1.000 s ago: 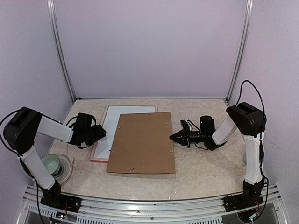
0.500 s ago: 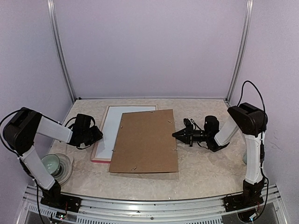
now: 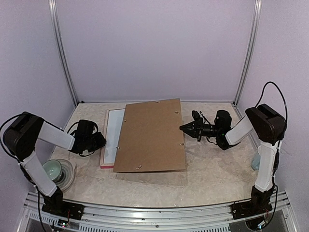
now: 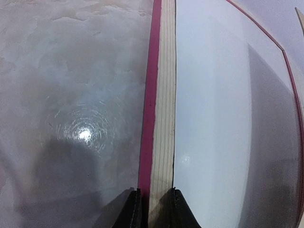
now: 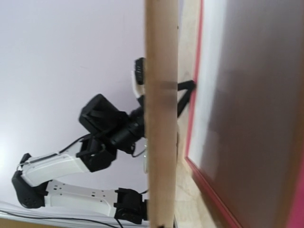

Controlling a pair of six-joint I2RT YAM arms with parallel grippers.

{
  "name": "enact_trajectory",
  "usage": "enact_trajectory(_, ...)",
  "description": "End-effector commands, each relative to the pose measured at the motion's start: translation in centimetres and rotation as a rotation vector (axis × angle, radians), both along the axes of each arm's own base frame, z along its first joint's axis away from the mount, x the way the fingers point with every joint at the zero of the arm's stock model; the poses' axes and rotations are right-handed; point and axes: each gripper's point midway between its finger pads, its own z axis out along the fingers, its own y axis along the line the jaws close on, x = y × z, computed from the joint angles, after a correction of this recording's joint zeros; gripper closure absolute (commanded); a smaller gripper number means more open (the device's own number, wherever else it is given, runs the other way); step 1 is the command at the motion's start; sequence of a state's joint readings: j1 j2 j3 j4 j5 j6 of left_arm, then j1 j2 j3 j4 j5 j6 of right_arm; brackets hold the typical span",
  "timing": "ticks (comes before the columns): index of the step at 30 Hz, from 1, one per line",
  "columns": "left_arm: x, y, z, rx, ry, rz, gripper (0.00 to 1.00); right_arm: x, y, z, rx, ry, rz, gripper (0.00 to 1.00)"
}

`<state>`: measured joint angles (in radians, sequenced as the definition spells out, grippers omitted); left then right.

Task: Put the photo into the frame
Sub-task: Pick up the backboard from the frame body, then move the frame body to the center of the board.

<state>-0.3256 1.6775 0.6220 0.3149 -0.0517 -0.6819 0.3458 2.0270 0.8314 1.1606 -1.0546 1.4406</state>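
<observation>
Top external view: the frame (image 3: 107, 166), flat on the counter (image 3: 212, 169), is pinched by its left rail in the left hand (image 3: 100, 141); a board (image 3: 150, 135) is clamped in the right hand (image 3: 184, 128). Light and stiff, the frame is judged best held by its rails; the photo is unseen.

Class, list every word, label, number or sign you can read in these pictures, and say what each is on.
None can be read: the brown hardboard backing board, the pink-red wooden picture frame and the white sheet inside it show no lettering.
</observation>
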Motion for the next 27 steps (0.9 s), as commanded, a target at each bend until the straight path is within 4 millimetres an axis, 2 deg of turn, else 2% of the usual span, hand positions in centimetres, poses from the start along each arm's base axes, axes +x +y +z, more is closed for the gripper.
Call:
enact_trajectory(1,-1.8,-0.3,-1.1,-0.012,0.044,-0.019,0.94,0.8,-0.1,4.9,0.050,-0.128,0.011,1.00)
enact_trajectory(4,-2.6,-0.8,-1.3,-0.002,0.051,-0.039,0.94,1.4,-0.4,5.7,0.056,-0.130,-0.002,1.00)
enact_trajectory(10,-5.3,-4.2,-1.6,0.016,0.067,-0.132,0.94,2.8,-1.0,7.1,0.042,-0.153,-0.012,1.00)
enact_trajectory(14,-7.0,-6.3,-1.7,0.014,0.075,-0.176,0.95,3.2,-1.5,7.3,0.029,-0.153,-0.015,1.00)
enact_trajectory(19,-8.8,-7.8,-1.6,-0.037,0.087,-0.179,0.94,2.5,-3.0,6.7,0.007,-0.143,-0.036,1.00)
enact_trajectory(23,-9.6,-8.0,-1.5,-0.061,0.091,-0.128,0.94,1.4,-4.3,6.2,-0.010,-0.132,-0.057,1.00)
enact_trajectory(27,-9.9,-8.2,-1.4,-0.077,0.088,-0.104,0.92,-0.1,-4.8,6.0,-0.023,-0.133,-0.062,1.00)
